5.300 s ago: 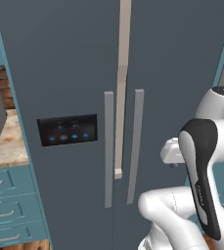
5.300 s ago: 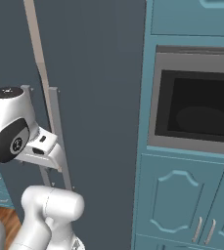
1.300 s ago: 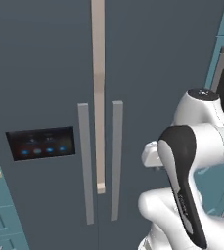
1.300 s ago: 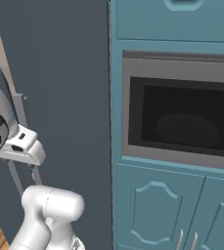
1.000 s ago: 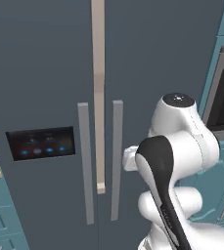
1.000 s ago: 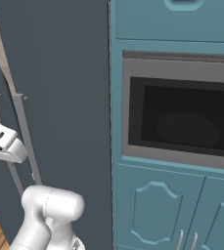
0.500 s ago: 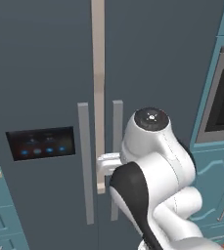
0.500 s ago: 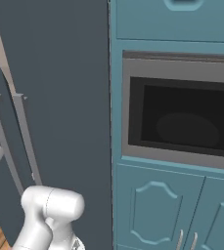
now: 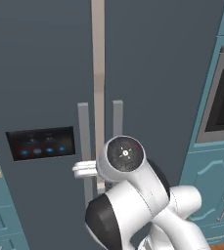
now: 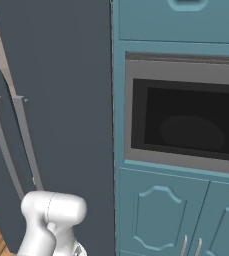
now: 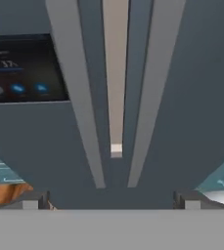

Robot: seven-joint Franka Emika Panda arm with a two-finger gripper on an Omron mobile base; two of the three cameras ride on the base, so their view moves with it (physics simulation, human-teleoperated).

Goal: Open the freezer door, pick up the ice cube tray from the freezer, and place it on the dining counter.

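Released two-finger hand (image 11: 111, 202) before the closed freezer.
Its fingertips (image 11: 33, 201) are spread wide, grasping nothing, facing two vertical grey bar handles (image 11: 79, 97); beyond, the tall slate-grey freezer door (image 9: 40, 88) bears one black control panel (image 9: 41, 143) with four blue lights.

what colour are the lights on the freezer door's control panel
Blue, on a black control panel set in the dark slate-grey freezer door; the hand view shows them best.

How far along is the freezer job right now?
Nothing is finished: the freezer door is shut. In hand: the open gripper is lined up before both bar handles, touching neither. Left: grab the panel-side handle, pull the door open, fetch the ice cube tray, carry it to the dining counter.
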